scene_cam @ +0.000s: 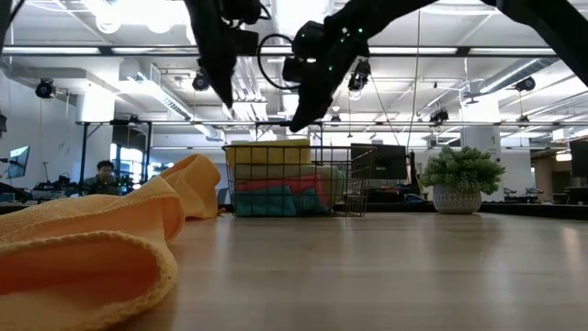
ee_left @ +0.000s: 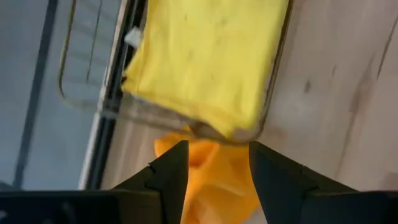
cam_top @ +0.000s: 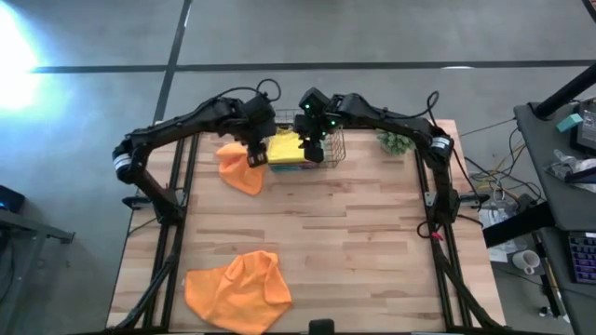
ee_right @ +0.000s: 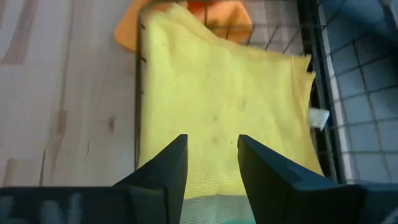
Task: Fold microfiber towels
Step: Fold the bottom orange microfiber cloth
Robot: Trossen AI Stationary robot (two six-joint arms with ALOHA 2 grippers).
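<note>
High view shows both arms meeting over the wire basket [cam_top: 331, 149] at the far edge of the bench [cam_top: 372, 242]. The left pincer [cam_top: 256, 156] hangs just beside the basket's left side, above a crumpled orange towel [cam_top: 240, 167] lying on the wood there. Its fingers [ee_left: 168, 177] are spread with nothing between them. The right pincer [cam_top: 314, 149] hovers over the basket, its fingers [ee_right: 169, 171] also parted and empty, with the folded yellow towel [ee_right: 217, 124] directly below, lying on top of the stack inside.

My reading is that a folded towel has just gone into the basket and both pincers are free. Two orange towels remain unfolded: the one beside the basket and a second orange towel [cam_top: 237, 290] bunched near the near-left corner. The next move likely calls for picking one up, spreading it flat on open wood, then taking two corners to fold.

Low view shows pink and teal layers under the yellow in the basket. A small plant [cam_top: 396, 140] sits near the far-right corner. Pale wood planks make up the bench. Beyond it lie a workshop with ceiling lights and monitors, and a person [scene_cam: 104, 175] seated far off.
</note>
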